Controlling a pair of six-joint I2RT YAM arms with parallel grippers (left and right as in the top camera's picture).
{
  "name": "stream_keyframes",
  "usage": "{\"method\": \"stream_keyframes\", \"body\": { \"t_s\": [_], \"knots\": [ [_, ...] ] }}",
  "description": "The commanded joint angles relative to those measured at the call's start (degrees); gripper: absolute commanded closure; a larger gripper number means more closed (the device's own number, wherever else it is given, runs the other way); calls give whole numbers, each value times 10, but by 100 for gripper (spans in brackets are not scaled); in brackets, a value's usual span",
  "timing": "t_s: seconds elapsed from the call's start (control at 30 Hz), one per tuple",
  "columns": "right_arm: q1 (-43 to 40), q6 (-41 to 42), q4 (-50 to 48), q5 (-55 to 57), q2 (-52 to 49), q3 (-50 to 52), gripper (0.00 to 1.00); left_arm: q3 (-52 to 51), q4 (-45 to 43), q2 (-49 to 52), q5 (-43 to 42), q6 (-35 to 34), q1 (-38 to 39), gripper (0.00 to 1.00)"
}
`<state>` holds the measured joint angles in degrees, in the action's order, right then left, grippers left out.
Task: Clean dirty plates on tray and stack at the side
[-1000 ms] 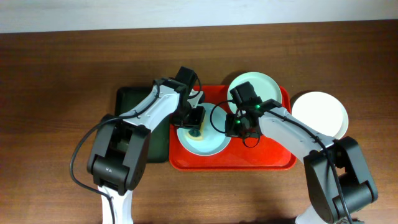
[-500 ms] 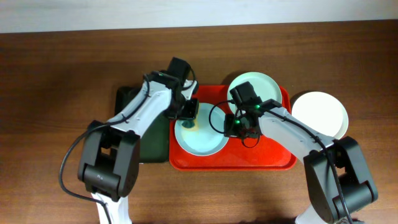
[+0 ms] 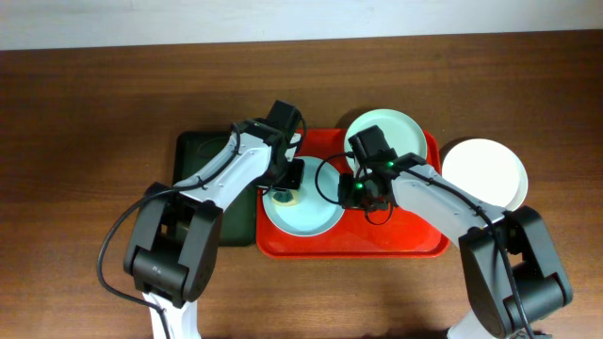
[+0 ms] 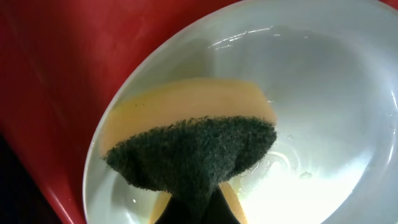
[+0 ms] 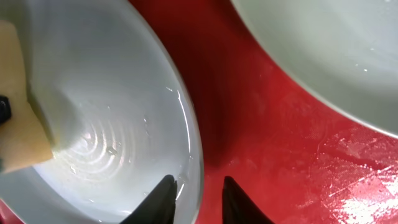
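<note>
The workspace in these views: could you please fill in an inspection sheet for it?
Surface: brown wooden table.
Job's things: the red tray holds the near mint plate, wet, and the far mint plate; the white plate sits on the table to the tray's right.
Clutter: dark green tray left of the red one; yellow sponge with a green scouring face.
Grippers: left gripper shut on the sponge, inside the near mint plate; right gripper slightly open, straddling that plate's rim.
Cables: black cable looped at the right wrist; another beside the left arm's base.
Surroundings: pale strip beyond the table's far edge.
</note>
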<state>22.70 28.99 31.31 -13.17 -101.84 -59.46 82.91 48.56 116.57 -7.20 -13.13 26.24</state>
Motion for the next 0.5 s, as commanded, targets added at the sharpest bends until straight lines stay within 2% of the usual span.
{"method": "stream_keyframes", "body": {
  "t_s": [0.0, 0.27, 0.43, 0.47],
  "knots": [
    [2, -2, -3, 3, 2, 7, 73, -3, 1, 0, 0, -6, 2, 100],
    [2, -2, -8, 8, 2, 10, 73, -3, 1, 0, 0, -6, 2, 100],
    [2, -2, -12, 7, 2, 11, 85, -3, 1, 0, 0, -6, 2, 100],
    [2, -2, -12, 8, 2, 11, 85, -3, 1, 0, 0, -6, 2, 100]
  ]
}}
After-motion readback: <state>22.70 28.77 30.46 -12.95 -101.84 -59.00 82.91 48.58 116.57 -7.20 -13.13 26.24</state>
